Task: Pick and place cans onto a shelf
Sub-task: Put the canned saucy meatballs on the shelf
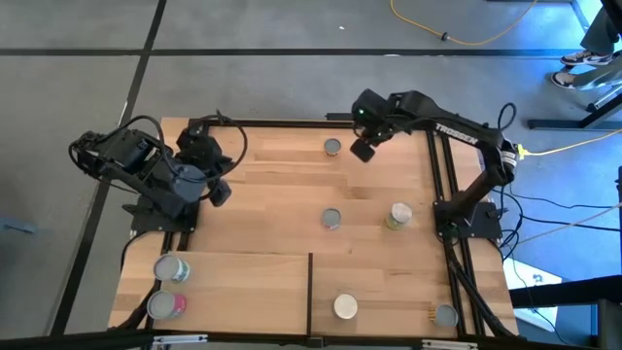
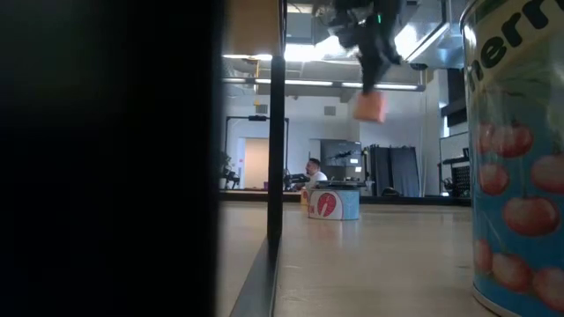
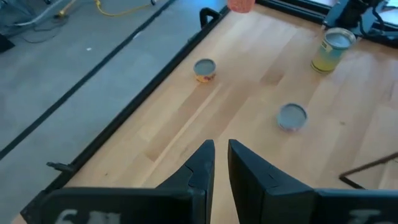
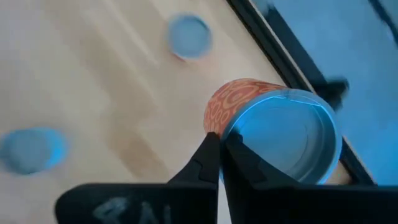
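Note:
My right gripper (image 1: 364,148) hangs high over the table's far edge, shut on an orange-labelled can (image 4: 273,137). That can also shows well above the table in the low view (image 2: 371,106). My left gripper (image 3: 221,149) waits over the table's left side (image 1: 219,190), a narrow gap between its fingers and nothing in it. A small can (image 1: 332,147) stands on its base near the far edge, and another (image 1: 331,219) at mid-table. A yellow-green can (image 1: 398,216) stands to the right. The shelf (image 1: 243,282) at the near left bears two cans (image 1: 171,268) (image 1: 165,304). My right gripper pinches the orange can's rim (image 4: 233,134) between its two fingers. One finger lies on the orange wall, the other on the silver end face inside the rim. The fingers slant steeply down from above. The can hangs tilted below them, lifted clear of the table.
A white-topped can (image 1: 345,307) and a grey-topped can (image 1: 445,314) stand near the front edge. A tall cherry-label can (image 2: 520,176) fills the right of the low view. A black frame post (image 2: 276,150) and a dark mass block its left. A person (image 2: 315,170) sits far behind.

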